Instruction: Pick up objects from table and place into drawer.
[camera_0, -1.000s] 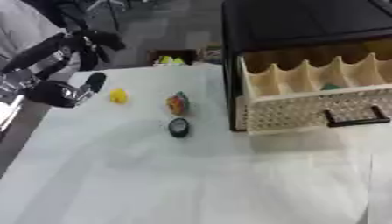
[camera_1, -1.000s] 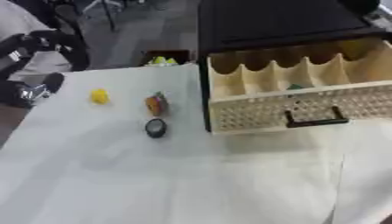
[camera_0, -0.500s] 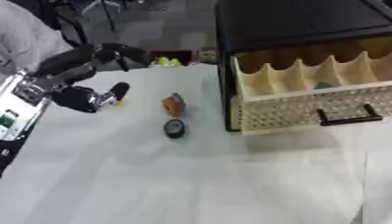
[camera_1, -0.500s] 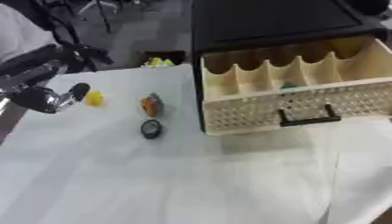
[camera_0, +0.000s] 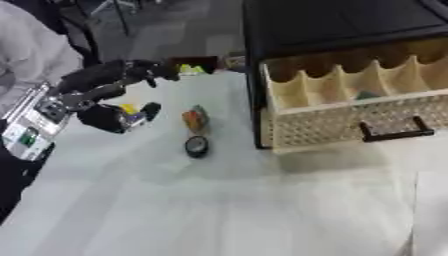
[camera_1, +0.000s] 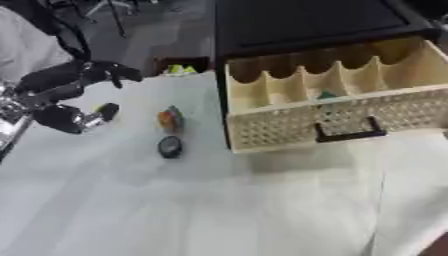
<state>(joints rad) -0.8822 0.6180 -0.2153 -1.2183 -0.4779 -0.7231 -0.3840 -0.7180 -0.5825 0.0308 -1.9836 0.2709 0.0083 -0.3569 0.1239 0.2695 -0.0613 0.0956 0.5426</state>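
The left hand (camera_0: 105, 95) comes in from the left over the table (camera_0: 219, 200), fingers spread above and thumb below, like an open claw. A small yellow thing (camera_0: 129, 110) shows in the gap by the thumb. Most of it is hidden by the hand, and I cannot tell whether the hand touches it or only hovers over it. The fingers do not look closed round anything.

Just to the right of the hand lies an orange thing (camera_0: 195, 119), blurred, with some grey on it; what it is I cannot make out. Below that, a little nearer, sits a round black disc (camera_0: 197, 145), apart from the hand.

Further right stands the black cabinet (camera_0: 341, 25) with its pale drawer (camera_0: 350, 120) pulled out. The drawer has a perforated front and a dark handle (camera_0: 395, 132), and wavy dividers split it into compartments. The middle compartment holds something green (camera_0: 367, 94), only partly seen behind the front wall. The rest look bare, though their floors are mostly hidden.

Beyond the hand, at the table's far edge, is a dark box with something yellow-green (camera_0: 192, 69) in it.
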